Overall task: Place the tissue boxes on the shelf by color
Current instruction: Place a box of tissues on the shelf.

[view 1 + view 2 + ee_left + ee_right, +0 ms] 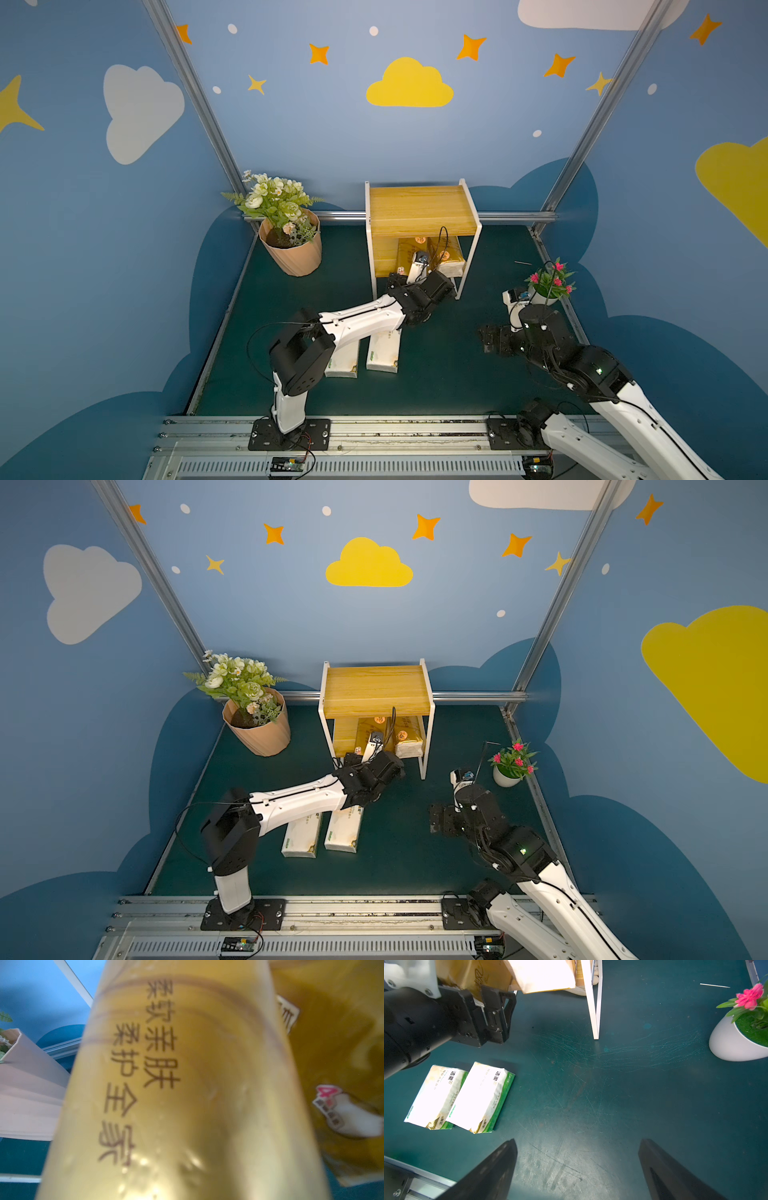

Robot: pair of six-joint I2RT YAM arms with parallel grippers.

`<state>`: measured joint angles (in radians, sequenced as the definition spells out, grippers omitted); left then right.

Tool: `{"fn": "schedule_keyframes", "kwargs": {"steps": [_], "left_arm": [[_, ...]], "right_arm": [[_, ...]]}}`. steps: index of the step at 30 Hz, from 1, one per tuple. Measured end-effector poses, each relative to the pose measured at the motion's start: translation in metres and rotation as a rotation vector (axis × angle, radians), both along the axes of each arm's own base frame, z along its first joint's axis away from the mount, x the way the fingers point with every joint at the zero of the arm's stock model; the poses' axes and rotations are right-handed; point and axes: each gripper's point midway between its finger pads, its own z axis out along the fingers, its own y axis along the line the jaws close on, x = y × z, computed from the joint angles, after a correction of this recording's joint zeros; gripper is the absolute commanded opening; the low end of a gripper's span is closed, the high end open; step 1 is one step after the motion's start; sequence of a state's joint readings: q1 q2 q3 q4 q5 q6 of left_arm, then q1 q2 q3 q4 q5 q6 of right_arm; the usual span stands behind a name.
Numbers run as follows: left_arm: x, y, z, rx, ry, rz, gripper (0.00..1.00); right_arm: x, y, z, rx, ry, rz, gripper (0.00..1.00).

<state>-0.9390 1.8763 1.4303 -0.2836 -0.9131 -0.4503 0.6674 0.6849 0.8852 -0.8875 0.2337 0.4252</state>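
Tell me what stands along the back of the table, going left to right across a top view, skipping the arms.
Peach flowerpot → yellow two-tier shelf → small white pot of pink flowers.

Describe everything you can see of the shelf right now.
The shelf is a small two-tier rack: yellow wood-grain boards in a thin white frame, upright at the back of the green mat. Top board bare; the lower tier holds two gold tissue packs, with the left hand at its front.
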Motion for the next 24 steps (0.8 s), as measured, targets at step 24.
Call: {"fn": "schedule_keyframes", "kwargs": {"steps": [24], "left_arm": [[0.04,0.003,0.014,-0.009,-0.069,0.089,1.0]], "right_arm": [[-0.004,0.0,0.0,0.016,0.009,0.003,0.98]]}}
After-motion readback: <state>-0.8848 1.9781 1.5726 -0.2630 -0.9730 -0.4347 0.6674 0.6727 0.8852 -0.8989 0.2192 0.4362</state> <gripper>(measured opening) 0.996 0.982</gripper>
